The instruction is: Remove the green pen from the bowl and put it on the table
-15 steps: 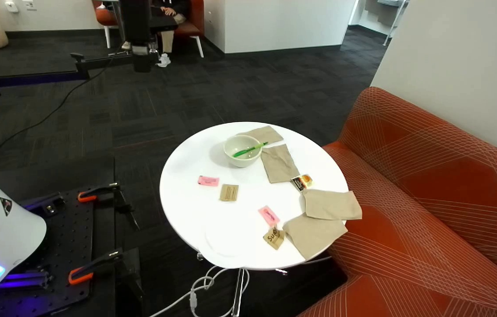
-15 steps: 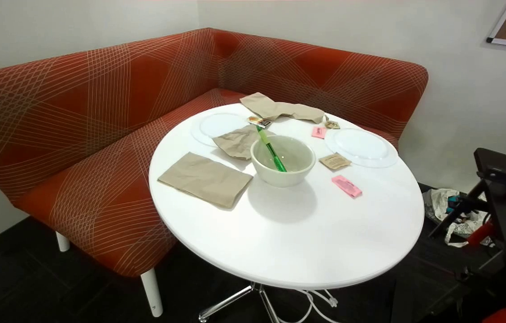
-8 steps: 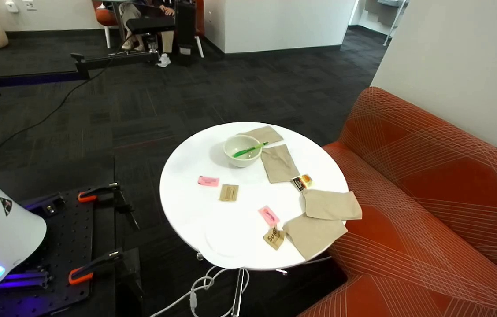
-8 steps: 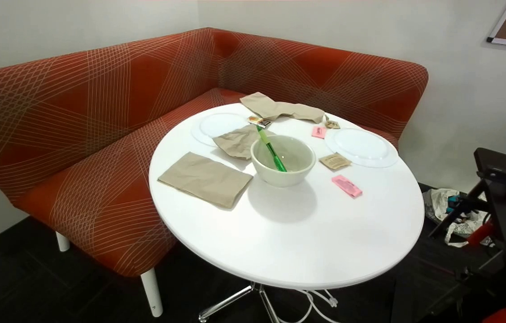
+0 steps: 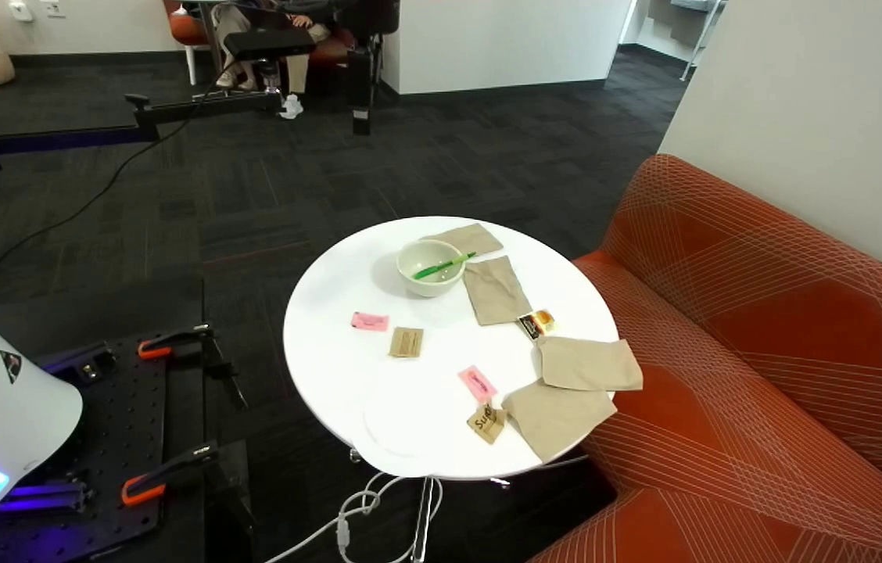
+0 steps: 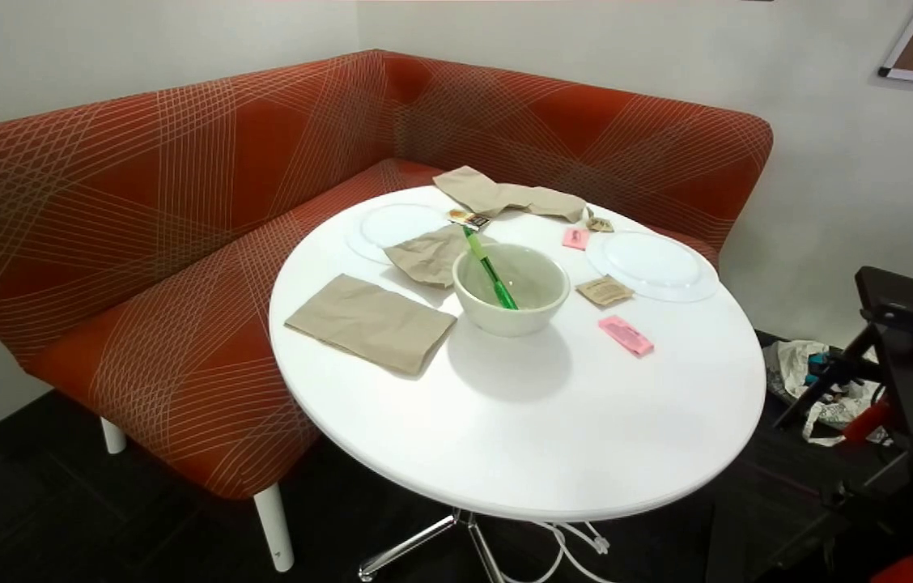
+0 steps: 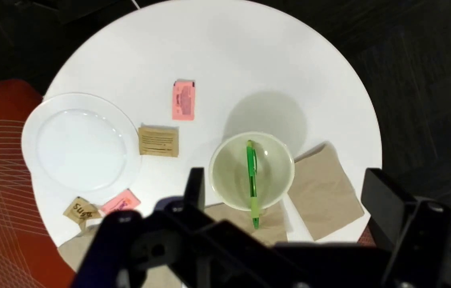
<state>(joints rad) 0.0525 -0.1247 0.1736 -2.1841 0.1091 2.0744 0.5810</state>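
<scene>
Pen (image 7: 252, 184) leans in bowl (image 7: 273, 176), one end poking out, near the far edge of tabletop (image 5: 331, 352) in an exterior view. End effector (image 7: 284, 187) is spread wide; pen looks off-center in that gap, so imo closing w/o recentering could clip n tip bowl.

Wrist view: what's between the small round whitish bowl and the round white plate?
A flat tan printed paper packet lies between the bowl and the plate; the wrist view shows it.
</scene>
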